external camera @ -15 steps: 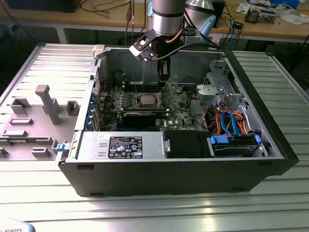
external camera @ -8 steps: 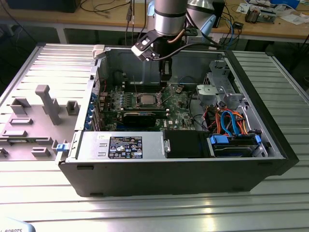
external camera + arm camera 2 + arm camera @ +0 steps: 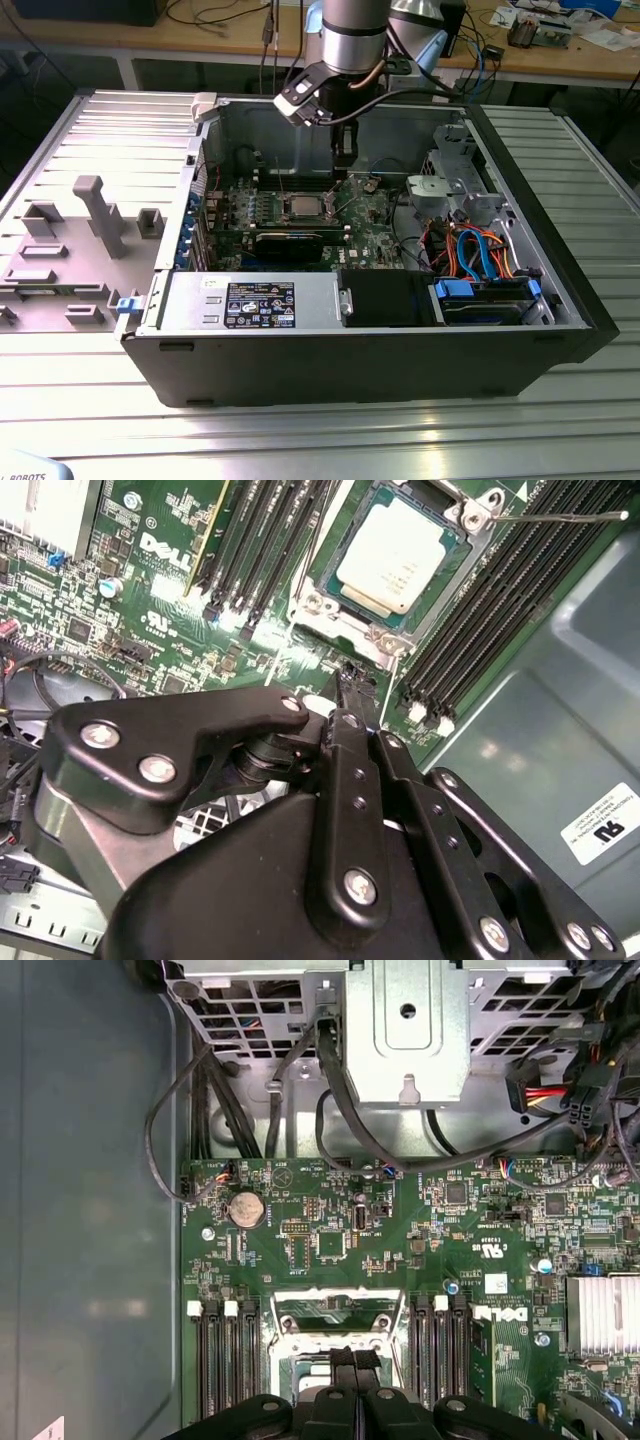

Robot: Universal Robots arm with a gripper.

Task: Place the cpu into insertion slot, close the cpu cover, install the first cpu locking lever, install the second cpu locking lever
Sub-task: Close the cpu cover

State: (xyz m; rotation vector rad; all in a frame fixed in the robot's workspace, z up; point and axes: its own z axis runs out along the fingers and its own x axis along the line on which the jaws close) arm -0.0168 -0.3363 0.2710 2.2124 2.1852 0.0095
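1. Black gripper (image 3: 345,150) on the arm, down inside the open computer case (image 3: 400,370), above the green motherboard (image 3: 380,215), just beyond the socket toward the case's far wall in the exterior view.
2. Fingers (image 3: 343,1365) drawn narrow, side by side with barely a seam between them, holding nothing.
3. Small square cpu (image 3: 400,558), silvery-grey top facing up, seated flat in the insertion slot (image 3: 312,602), with a bank of long black memory slots (image 3: 490,610) on either side.
4. Silver cpu cover (image 3: 330,1298) at the socket, a frame with a square window; cannot tell whether pressed fully down over the chip.
5. Thin metal locking lever (image 3: 560,518) sticking out from one socket corner, slanting across the memory slots on the far-wall side.
6. Fingertips close to the socket's edge in both wrist views, apart from the chip's top; contact with the rim or the lever not clear.
7. On the board in the first wrist view: a round coin cell (image 3: 245,1208) and a finned heatsink (image 3: 603,1315), with a grey metal drive cage (image 3: 405,1030) and black cables beyond.
8. Along the case's near side in the exterior view: a power supply (image 3: 250,305) with a label, then blue and orange cables (image 3: 480,250) toward the exterior view's right.
9. Grey fixture tray (image 3: 80,240) just beside the case on the exterior view's left, both on a ribbed metal table (image 3: 300,440).
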